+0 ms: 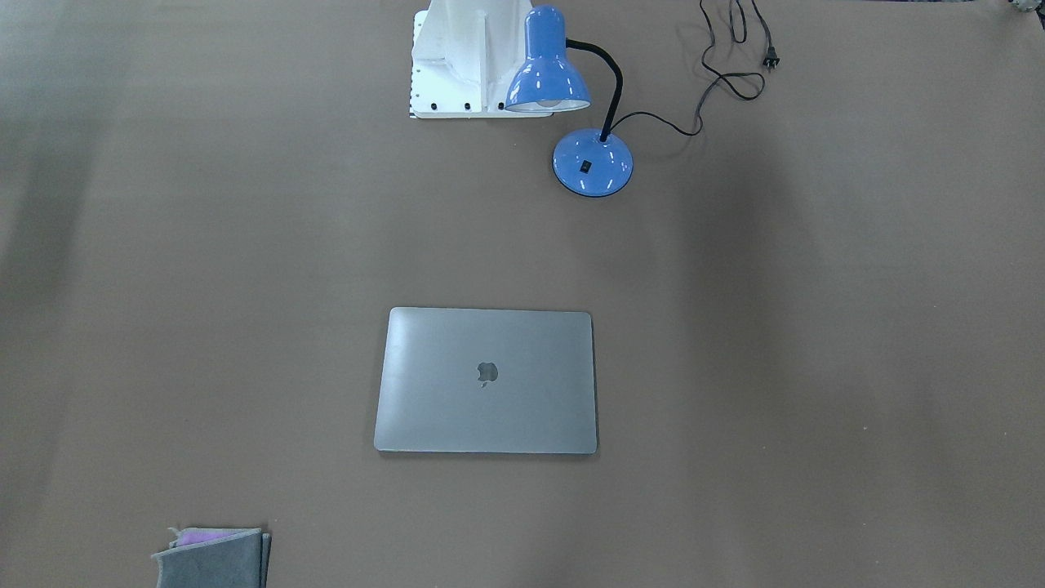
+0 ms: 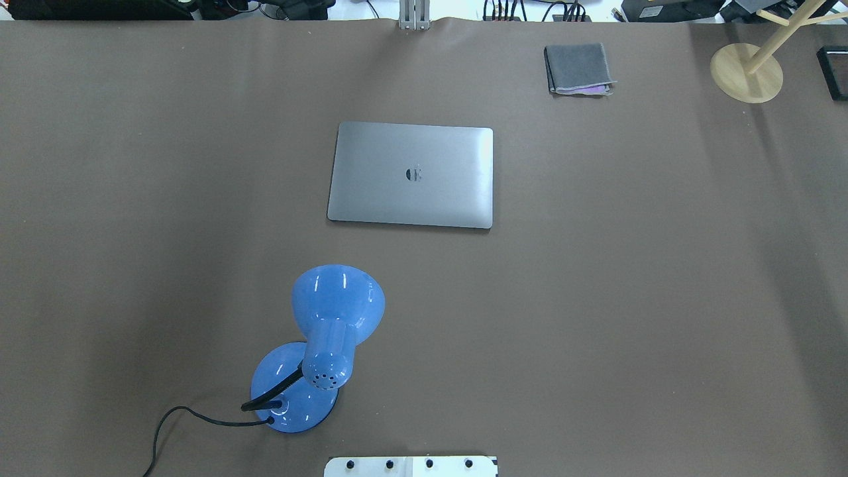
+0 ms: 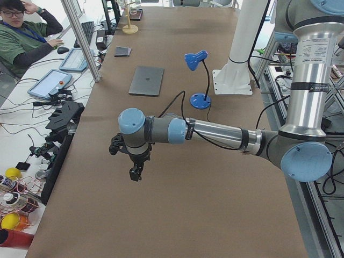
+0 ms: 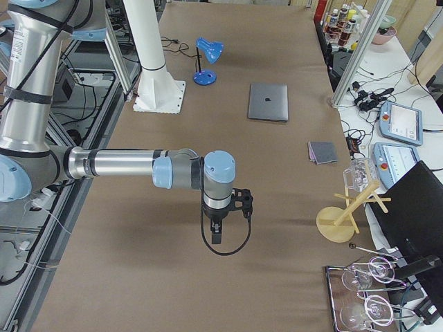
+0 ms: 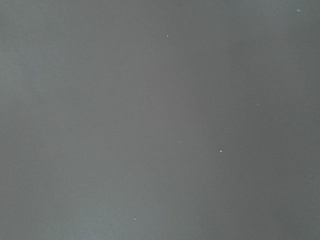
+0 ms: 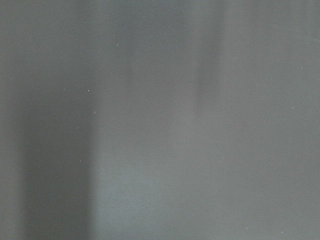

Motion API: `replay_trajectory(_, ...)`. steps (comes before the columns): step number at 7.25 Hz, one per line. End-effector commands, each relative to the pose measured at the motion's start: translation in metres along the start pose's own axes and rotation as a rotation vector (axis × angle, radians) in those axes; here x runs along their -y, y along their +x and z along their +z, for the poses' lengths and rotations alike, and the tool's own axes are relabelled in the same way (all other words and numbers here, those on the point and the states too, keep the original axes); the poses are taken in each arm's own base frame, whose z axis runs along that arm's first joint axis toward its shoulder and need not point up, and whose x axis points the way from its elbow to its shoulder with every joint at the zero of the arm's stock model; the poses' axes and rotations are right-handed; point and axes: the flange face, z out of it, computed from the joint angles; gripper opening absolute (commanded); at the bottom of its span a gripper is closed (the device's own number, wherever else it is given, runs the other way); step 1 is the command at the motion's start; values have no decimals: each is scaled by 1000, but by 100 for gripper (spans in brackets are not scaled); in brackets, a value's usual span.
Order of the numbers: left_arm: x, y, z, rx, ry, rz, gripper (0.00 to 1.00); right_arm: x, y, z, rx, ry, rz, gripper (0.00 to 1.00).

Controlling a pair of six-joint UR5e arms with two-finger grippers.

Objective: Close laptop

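Laptop (image 2: 411, 192) lies closed; only side views show the fingers (image 3: 133, 173) (image 4: 215, 236), state unclear.

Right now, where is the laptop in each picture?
Front-facing: laptop low centre, lid down.
Overhead: laptop upper centre.
Left side: laptop far, upper left of middle.
Right side: laptop far, upper right of middle.
Wrist views: not in either.
Shared landmark: blue lamp.

Silver-grey laptop (image 2: 430, 192) lid bore a dark apple logo, table (image 2: 596, 298) covering was plain brown, desk lamp (image 2: 338, 305) was glossy blue with black neck and cord, folded cloth (image 2: 578, 66) was grey edged with purple, left arm (image 3: 215, 131) and right arm (image 4: 118, 164) were silver with blue joints.
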Motion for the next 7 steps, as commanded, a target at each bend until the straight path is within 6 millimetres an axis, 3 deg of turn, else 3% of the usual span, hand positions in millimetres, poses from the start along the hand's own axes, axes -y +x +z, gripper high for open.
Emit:
replay_trajectory(1, 0, 4, -1, 3, 2, 12, 98, -1, -3, 1, 36, 1, -4, 100)
replay_trajectory(7, -7, 2, 4, -1, -7, 6, 98, -4, -1, 4, 36, -5, 0, 100)
